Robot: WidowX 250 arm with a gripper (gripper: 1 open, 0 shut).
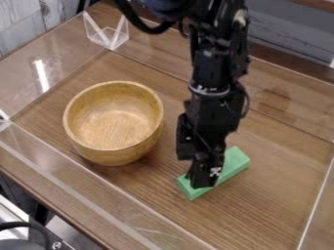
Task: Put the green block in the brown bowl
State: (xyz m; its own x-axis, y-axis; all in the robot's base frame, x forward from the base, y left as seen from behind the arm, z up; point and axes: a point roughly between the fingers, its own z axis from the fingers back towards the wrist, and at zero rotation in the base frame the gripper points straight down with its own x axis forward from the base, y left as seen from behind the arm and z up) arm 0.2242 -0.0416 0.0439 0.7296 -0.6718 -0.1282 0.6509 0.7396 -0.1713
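Here, the green block lies on the wooden table, to the right of the brown bowl in the camera view and apart from it. Over the block hangs the black gripper, its fingers spread apart; whether they touch the block cannot be told. Beyond the bowl stands a clear, angular object.

A clear, angular object stands near the wooden table's edge.

One camera looks steeply down across the desk, facing the arm; the bowl sits left of centre; range seems fairly close.
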